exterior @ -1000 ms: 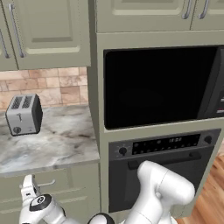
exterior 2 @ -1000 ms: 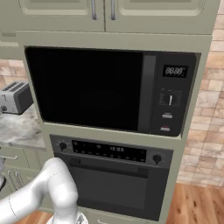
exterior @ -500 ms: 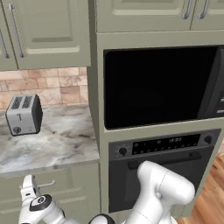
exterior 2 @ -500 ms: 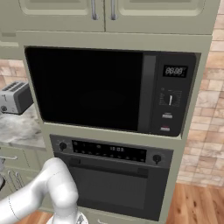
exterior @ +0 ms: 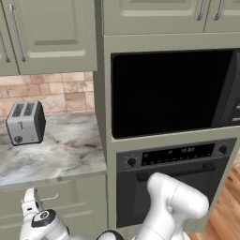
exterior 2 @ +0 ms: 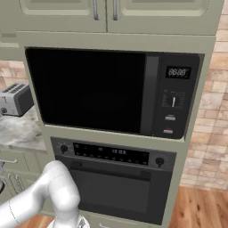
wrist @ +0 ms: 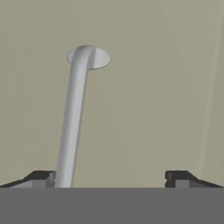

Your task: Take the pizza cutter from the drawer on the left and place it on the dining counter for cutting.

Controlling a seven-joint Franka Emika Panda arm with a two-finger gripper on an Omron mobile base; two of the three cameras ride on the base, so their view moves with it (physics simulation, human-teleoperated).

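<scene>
We see our two small dark fingertips (wrist: pixel 43 177) standing wide apart at the bottom of the hand view, with nothing clamped between them; the gripper (wrist: pixel 111 178) is fully spread. The slim silver bar handle (wrist: pixel 74 118) runs up just inside the left fingertip, very close to it, though we cannot tell whether it touches. The handle bends into a round mounting foot on the plain flat olive-beige drawer front (wrist: pixel 148 109), which we face closely.

In the left base view our gripper (exterior: pixel 32 206) sits low, in front of the olive-beige drawer (exterior: pixel 70 197) beneath the small grey-white veined marble countertop (exterior: pixel 51 154). On that top stands a boxy silver two-slot toaster (exterior: pixel 26 123), against a tan brick backsplash (exterior: pixel 47 91).

To the right of this counter we see a tall olive-beige cabinet column holding a black built-in microwave (exterior 2: pixel 111 91) and, under it, a dark wall oven with a knob panel (exterior 2: pixel 113 178).

We cannot see the pizza cutter; the drawer front looks shut.
</scene>
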